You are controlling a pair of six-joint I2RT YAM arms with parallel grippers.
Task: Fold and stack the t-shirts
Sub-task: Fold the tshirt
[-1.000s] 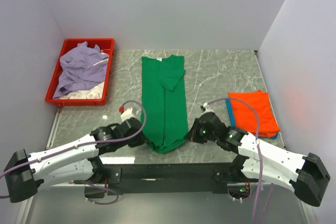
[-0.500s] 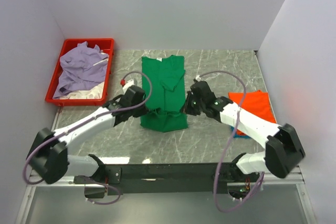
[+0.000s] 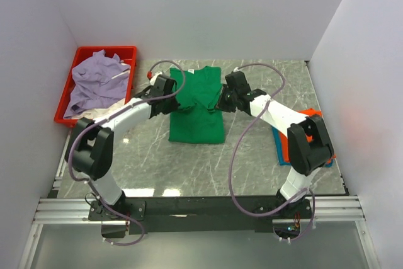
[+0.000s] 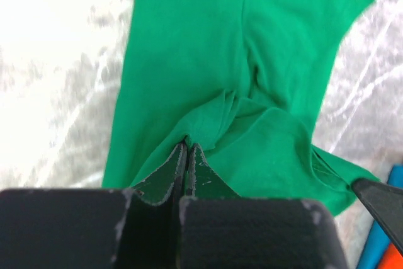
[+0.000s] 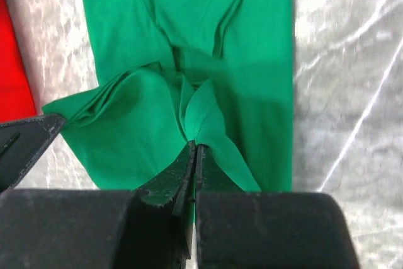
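The bright green t-shirt (image 3: 198, 118) lies in the middle of the table, its lower part folded up over its upper part. My left gripper (image 3: 174, 100) is shut on the left corner of its hem, pinching bunched green cloth (image 4: 208, 124). My right gripper (image 3: 220, 104) is shut on the right corner (image 5: 201, 111). Both hold the hem over the shirt's chest. The lavender t-shirt (image 3: 96, 83) lies crumpled in the red tray (image 3: 129, 96) on a white one (image 3: 94, 113). The folded orange t-shirt (image 3: 316, 131) lies on a blue one (image 3: 278, 145) at the right.
The red tray stands at the back left against the left wall. White walls close the table at the back and on both sides. Purple cables arc above both arms.
Both grippers have carried the green shirt's hem from the near edge toward the back, folding the long shirt in half. Both arms now reach far across the table.
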